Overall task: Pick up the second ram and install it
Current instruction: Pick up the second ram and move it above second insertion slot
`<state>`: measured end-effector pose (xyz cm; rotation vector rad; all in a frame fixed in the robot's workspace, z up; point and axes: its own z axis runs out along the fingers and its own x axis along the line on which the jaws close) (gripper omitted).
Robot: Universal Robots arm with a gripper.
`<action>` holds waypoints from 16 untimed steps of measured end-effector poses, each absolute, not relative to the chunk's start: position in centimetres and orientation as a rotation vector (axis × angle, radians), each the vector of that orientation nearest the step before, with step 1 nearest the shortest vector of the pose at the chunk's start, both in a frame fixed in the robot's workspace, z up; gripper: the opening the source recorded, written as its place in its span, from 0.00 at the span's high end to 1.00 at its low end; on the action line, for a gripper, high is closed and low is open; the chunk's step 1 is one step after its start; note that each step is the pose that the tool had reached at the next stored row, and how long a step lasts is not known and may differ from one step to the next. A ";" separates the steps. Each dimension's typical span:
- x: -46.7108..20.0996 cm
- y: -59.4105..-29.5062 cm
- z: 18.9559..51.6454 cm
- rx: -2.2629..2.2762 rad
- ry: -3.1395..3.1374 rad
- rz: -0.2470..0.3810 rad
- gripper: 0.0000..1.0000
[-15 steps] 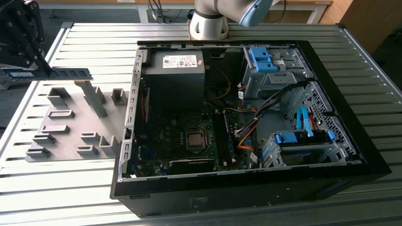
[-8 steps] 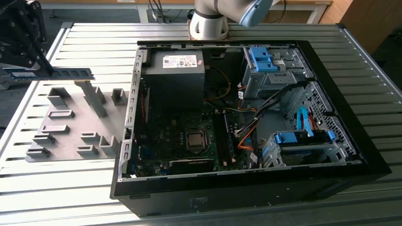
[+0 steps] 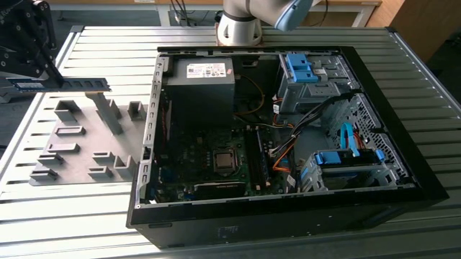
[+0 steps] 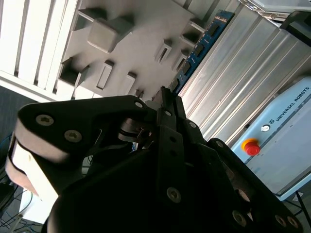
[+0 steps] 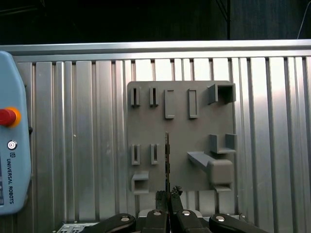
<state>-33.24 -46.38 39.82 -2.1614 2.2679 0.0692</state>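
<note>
- second ram (image 3: 79, 84) was in the air over the grey fixture plate (image 3: 79, 145), level, long edge running along the plate's far side in the exterior view, not touching any block
- gripper (image 5: 168, 194) was closed tight on the board; in the first wrist view the board (image 5: 167, 155) showed edge-on between the fingers, gripped near the middle
- second wrist view showed the chip face (image 4: 200, 46) sticking out past the fingers (image 4: 164, 99)
- computer case (image 3: 288, 229) lay open, well apart, toward the exterior view's right
- step judged: pick-up done, install not yet done, roughly halfway
- judged: the next move called for clearing the case wall, then lining the board's edge up with a long memory slot (image 3: 253, 156) beside the processor socket (image 3: 224, 161), pressed straight in; cables (image 3: 284, 154) near the slots could snag
</note>
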 end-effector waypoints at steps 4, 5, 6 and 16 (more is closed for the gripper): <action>-33.1 -46.4 39.8 -2.161 2.268 0.069 0.86; -33.0 -46.4 39.8 -2.161 2.268 0.069 0.86; -33.0 -46.4 39.8 -2.161 2.268 0.069 0.86; -32.9 -46.4 39.8 -2.161 2.268 0.069 0.86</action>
